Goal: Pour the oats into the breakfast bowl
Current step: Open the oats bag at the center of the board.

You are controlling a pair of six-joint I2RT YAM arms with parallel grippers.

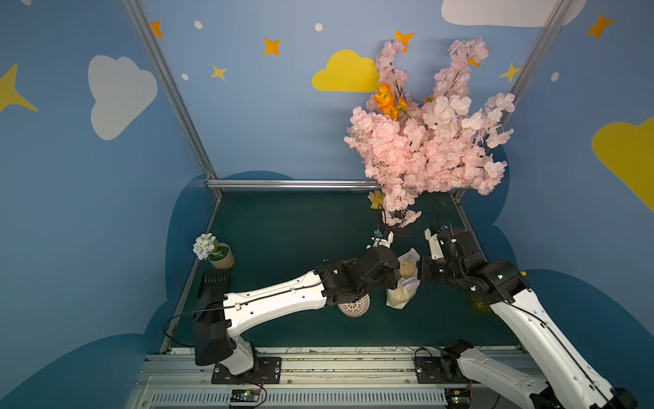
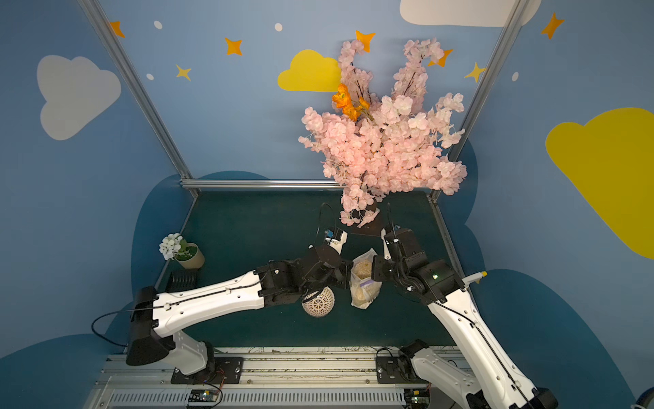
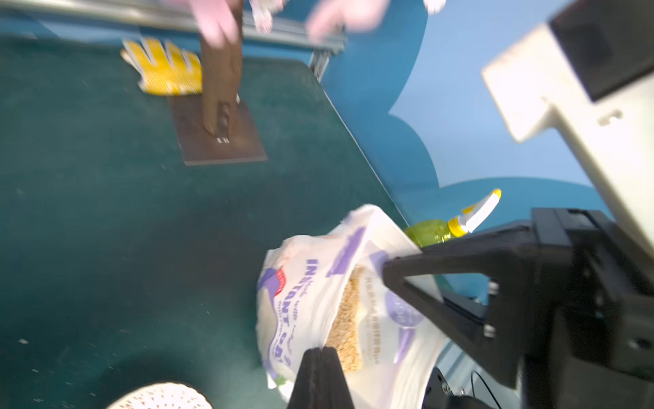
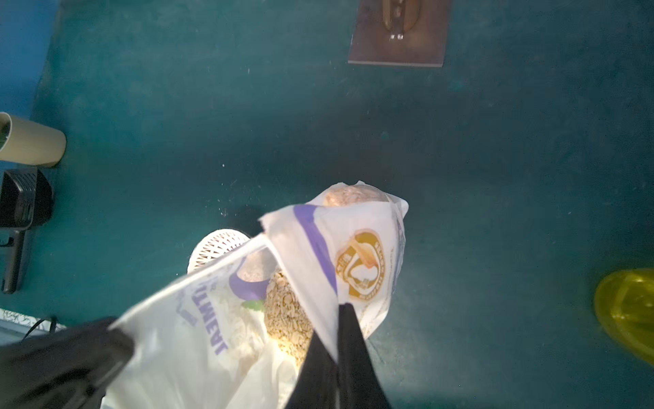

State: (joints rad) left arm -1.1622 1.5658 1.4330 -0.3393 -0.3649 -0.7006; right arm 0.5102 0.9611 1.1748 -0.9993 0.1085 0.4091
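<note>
Bag (image 1: 400,294) of oats (image 4: 286,318) hangs mid-table, just right of breakfast bowl (image 2: 318,304). Cannot tell whether bag bottom touches mat (image 1: 283,248). Left gripper (image 3: 320,352) clamped tight on one side of bag rim, right gripper (image 4: 341,308) pinched tight on opposite side. Flakes visible through mouth. Bowl half hidden under left arm (image 1: 276,301) in both top views, cut off in left wrist view. That view blurred, small print barely legible.

Blue walls (image 1: 265,117) – painted clouds (image 1: 345,72), stars (image 1: 272,46); dark green mat (image 1: 283,226); aluminium frame posts (image 1: 170,88).
</note>
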